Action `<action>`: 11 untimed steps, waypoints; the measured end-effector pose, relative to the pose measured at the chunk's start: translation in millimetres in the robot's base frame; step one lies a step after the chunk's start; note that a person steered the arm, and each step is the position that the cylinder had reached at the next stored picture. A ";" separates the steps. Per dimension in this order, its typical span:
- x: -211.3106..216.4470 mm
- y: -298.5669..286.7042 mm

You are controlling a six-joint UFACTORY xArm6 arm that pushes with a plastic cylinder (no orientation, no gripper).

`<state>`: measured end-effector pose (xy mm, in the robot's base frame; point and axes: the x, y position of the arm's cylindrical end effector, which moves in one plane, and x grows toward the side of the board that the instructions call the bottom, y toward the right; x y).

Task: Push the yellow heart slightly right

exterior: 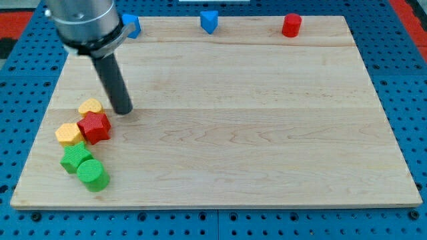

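My tip sits just right of the yellow heart at the bench's left side.
Going left to right: a yellow hexagon-like block, a green star-ish block, that glossy yellow heart, a green cylinder and a red star bunch together on pale grained wood. My dark rod leans down from the view's top left. Along the top edge sit two blue blocks and a red cylinder. There's no claw, only the rod.
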<state>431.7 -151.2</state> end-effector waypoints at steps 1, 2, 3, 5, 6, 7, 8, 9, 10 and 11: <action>-36.1 -3.7; -38.4 -65.7; -36.5 -137.8; 10.1 -137.4; 17.2 -95.5; 15.7 -59.6; 14.4 -27.2; 14.4 23.5; 14.4 57.5; 14.4 58.9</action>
